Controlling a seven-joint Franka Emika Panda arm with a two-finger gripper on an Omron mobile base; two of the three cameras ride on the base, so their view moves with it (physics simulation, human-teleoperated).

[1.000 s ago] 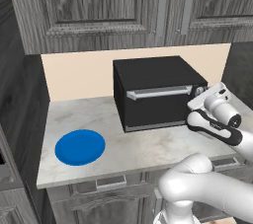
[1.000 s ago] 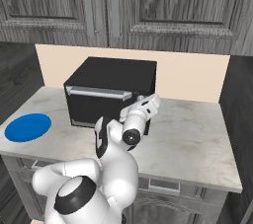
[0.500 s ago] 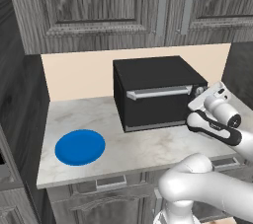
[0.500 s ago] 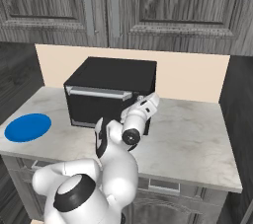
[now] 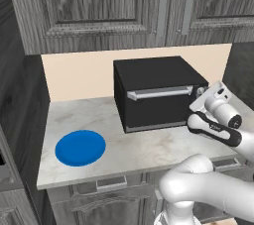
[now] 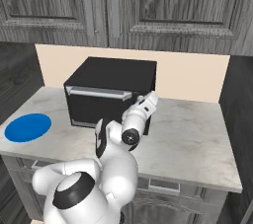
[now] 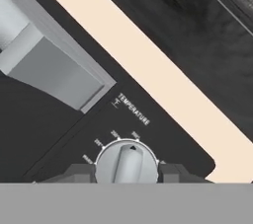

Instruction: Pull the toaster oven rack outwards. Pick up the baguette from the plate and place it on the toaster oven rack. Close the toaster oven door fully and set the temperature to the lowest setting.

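In the left base view your claw (image 5: 204, 95) sits at the right end of the toaster oven (image 5: 158, 92), up by the top of its front panel; the fingers are hidden behind the white hand, so you cannot read the grip from here. The oven is a boxy matte black block standing toward the back right of the marble-patterned counter (image 5: 129, 152). Its door (image 5: 158, 107) is shut flat, the silver bar handle (image 5: 159, 92) running along its upper edge. The blue plate (image 5: 80, 147), a flat round disc, lies near the counter's front left corner with nothing on it.

In the right base view the claw (image 6: 147, 103) again presses up to the oven's (image 6: 112, 90) right front edge. The plate (image 6: 27, 127) is bare by the counter's (image 6: 197, 139) left edge, well apart from the oven.

In the hand view you get the real answer: the two dark fingertips (image 7: 74, 172) stand partly spread, one on each side of the round silver temperature knob (image 7: 127, 165), right against its rim. Printed marks arc around the knob under the word TEMPERATURE. The end of the handle (image 7: 47, 65) shows as a grey block at upper left.
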